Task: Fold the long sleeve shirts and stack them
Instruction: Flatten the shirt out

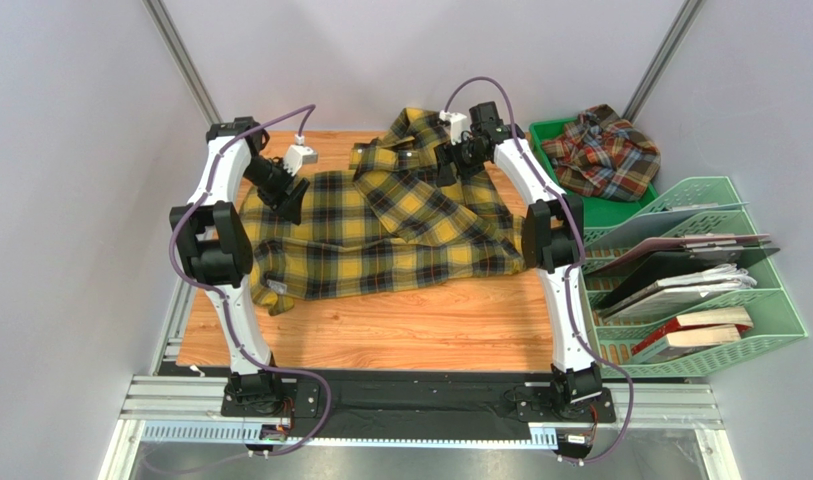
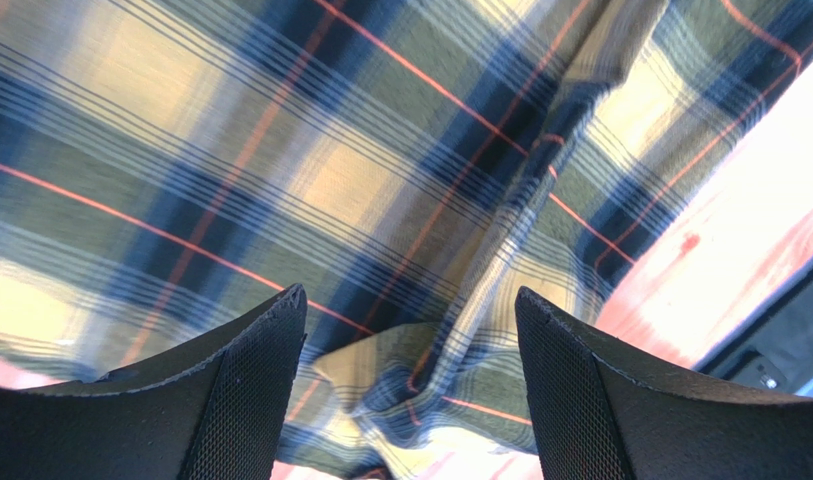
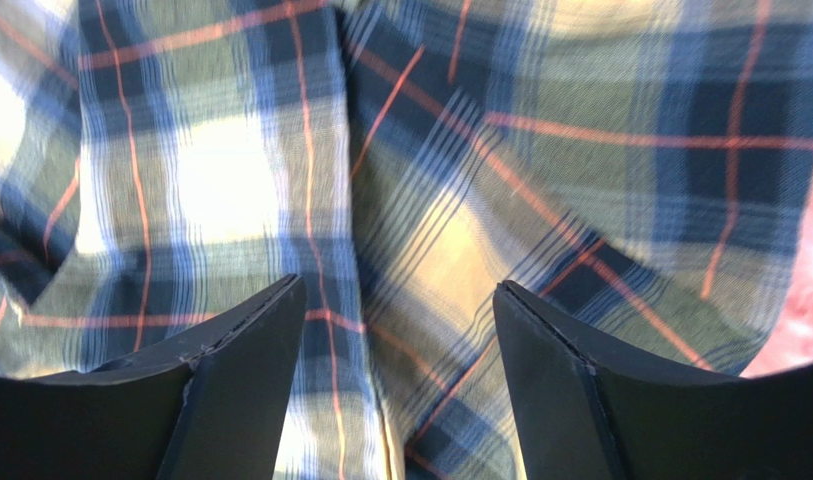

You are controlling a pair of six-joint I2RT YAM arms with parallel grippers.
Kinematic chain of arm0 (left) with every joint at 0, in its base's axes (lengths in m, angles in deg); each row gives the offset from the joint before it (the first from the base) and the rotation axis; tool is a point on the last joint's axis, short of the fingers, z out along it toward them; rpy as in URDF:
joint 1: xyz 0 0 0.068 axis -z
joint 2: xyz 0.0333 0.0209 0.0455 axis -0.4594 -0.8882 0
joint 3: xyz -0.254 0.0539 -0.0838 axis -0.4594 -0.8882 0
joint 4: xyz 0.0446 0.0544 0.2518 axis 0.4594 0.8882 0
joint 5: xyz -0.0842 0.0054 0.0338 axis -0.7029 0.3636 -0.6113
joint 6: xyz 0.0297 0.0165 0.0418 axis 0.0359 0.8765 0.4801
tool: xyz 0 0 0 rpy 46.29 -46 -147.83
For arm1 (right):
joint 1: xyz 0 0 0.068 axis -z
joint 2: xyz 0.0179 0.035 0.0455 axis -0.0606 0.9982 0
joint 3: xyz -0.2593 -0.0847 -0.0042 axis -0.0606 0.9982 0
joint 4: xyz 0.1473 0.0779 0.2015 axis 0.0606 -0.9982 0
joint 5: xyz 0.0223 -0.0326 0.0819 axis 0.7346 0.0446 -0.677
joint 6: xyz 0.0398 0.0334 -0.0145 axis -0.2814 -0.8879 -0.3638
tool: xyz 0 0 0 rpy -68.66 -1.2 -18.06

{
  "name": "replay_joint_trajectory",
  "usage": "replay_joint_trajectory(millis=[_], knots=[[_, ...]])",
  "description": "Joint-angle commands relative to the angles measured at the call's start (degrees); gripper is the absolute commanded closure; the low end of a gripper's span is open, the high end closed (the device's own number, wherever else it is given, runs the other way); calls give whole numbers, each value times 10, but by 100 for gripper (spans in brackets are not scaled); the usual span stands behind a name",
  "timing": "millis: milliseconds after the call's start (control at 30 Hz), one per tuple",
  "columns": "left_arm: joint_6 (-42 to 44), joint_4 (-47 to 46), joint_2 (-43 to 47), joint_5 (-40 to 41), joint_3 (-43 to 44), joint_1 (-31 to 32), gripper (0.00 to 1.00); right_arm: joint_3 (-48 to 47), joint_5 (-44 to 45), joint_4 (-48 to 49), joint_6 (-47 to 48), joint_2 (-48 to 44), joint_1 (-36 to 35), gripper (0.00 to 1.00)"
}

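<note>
Left gripper (image 2: 410,320) and right gripper (image 3: 398,300) hung wide and empty over the yellow shirt (image 1: 380,235) on the far half of the table (image 1: 430,330) — its folding seemed under way, needing next a fresh pinch on a sleeve — while the red shirt (image 1: 605,152) sat in the tray (image 1: 542,133).

Two plaid shirts: one yellow shirt (image 1: 380,235), one rust-red shirt (image 1: 605,155). One green tray (image 1: 542,140). One green file rack (image 1: 725,190).
</note>
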Motion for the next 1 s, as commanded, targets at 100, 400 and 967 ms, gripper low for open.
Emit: replay_joint_trajectory(millis=[100,400,967], knots=[[4,14,28,32,-50,-2,18,-16,-8,79,-42,26,-13,27],[1,-8,25,52,-71,-2,18,-18,-36,82,-52,47,-27,38],[59,47,19,64,-75,-2,46,31,-68,41,-28,-33,-27,100]])
